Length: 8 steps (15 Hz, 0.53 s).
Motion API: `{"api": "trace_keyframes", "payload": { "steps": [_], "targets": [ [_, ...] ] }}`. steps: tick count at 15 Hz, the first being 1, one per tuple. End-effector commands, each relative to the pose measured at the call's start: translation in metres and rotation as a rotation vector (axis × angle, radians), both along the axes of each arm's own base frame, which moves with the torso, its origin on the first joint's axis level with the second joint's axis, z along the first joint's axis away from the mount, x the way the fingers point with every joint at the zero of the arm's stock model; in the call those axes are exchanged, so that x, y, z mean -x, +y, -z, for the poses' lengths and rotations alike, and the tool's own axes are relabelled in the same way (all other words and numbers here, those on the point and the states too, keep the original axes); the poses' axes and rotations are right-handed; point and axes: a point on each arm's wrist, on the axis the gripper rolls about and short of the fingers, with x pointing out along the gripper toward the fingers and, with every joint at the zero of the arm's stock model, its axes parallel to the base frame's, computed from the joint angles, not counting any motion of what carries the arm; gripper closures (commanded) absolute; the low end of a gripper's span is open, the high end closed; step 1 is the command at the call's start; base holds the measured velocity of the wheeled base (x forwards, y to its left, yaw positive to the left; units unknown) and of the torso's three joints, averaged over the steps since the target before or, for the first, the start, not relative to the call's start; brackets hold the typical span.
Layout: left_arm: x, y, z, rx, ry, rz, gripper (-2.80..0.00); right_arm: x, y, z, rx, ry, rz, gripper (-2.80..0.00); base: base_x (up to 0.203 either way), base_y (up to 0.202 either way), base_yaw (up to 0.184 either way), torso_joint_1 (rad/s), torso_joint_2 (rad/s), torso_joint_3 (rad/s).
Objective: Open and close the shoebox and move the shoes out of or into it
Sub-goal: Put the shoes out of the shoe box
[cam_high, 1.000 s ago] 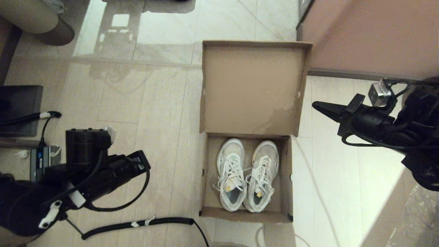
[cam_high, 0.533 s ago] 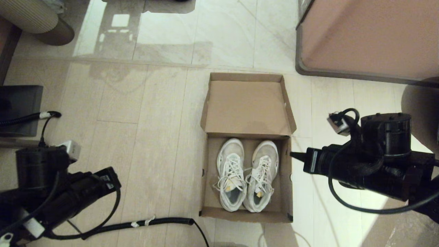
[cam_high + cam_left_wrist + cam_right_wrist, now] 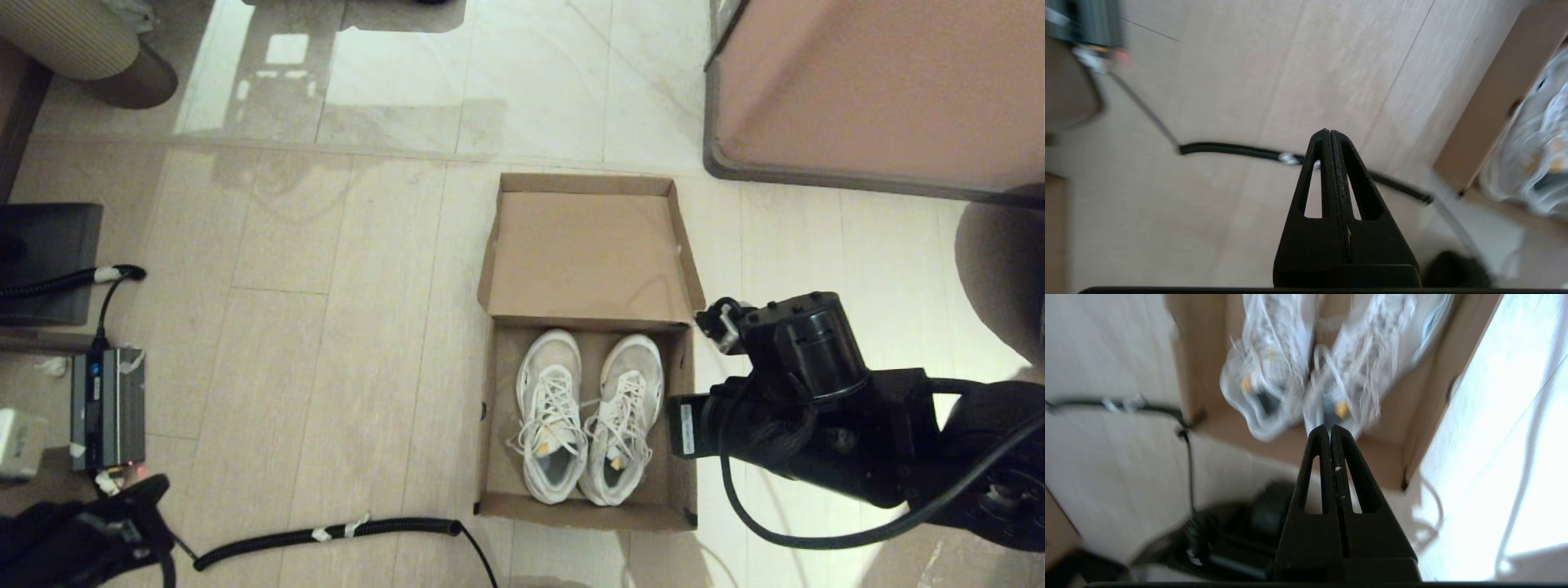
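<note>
The brown shoebox stands open on the floor, its hinged lid lying back flat on the far side. Both white sneakers sit side by side inside, heels toward me. My right arm hangs over the box's right wall. In the right wrist view my right gripper is shut and empty, above the box's near end by the heels of the shoes. My left arm is low at the bottom left. My left gripper is shut over bare floor.
A large pinkish-brown cabinet stands at the far right behind the box. A black corrugated cable lies on the floor near the box's front left corner. A small grey power unit and a dark panel sit at the left.
The lid has dropped from upright to flat on the floor. My right arm has come down and in to the box's right wall. My left arm has drawn back to the bottom left.
</note>
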Motion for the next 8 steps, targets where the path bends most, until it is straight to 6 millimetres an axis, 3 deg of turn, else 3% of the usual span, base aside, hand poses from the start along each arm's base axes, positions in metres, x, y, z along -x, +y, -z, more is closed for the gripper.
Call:
{"api": "trace_keyframes", "payload": {
  "steps": [1,3,8],
  "targets": [
    [0.037,0.002,0.003,-0.028,-0.102,-0.007,0.00,-0.005,0.009,0.020,0.042,0.055,-0.008,0.00,0.000,0.000,0.000,0.000,0.00,0.000],
    [0.044,0.003,0.013,-0.055,-0.056,-0.004,0.00,-0.006,0.014,0.034,0.070,0.095,-0.018,0.00,0.000,0.000,0.000,0.000,0.00,0.000],
    [0.063,0.002,0.014,-0.127,-0.046,0.092,0.00,-0.009,0.035,0.081,0.132,0.207,-0.050,0.00,0.000,0.000,0.000,0.000,0.00,0.000]
  ]
}}
